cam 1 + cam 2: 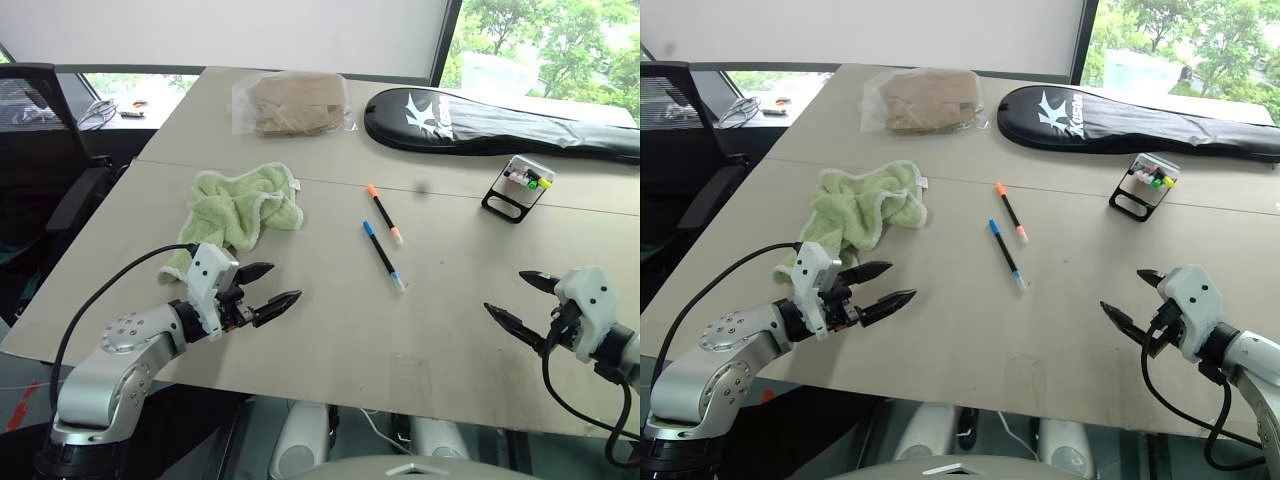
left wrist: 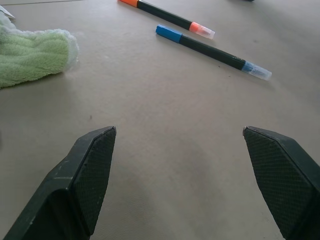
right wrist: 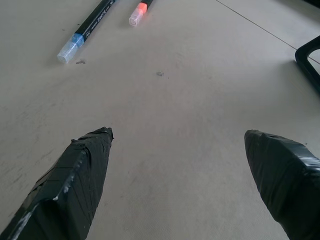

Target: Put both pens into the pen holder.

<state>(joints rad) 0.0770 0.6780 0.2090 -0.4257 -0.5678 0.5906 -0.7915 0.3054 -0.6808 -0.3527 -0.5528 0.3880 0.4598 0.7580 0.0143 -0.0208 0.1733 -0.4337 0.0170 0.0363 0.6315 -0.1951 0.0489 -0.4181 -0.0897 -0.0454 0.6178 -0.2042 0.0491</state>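
A: Well, both grippers, left (image 1: 271, 286) and right (image 1: 515, 300), gaped empty, the blue pen (image 1: 384, 256) and orange pen (image 1: 384, 214) lying between and beyond them.

B: The pens nearly touched (perhaps), so one grab could nudge the other; the pen holder (image 1: 520, 185) stood beyond the right gripper.

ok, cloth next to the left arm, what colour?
Light green towel, clearest in the left eye view.

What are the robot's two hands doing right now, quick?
Left gripper: open, holding nothing, above the table.
Right gripper: open, holding nothing, above the table.
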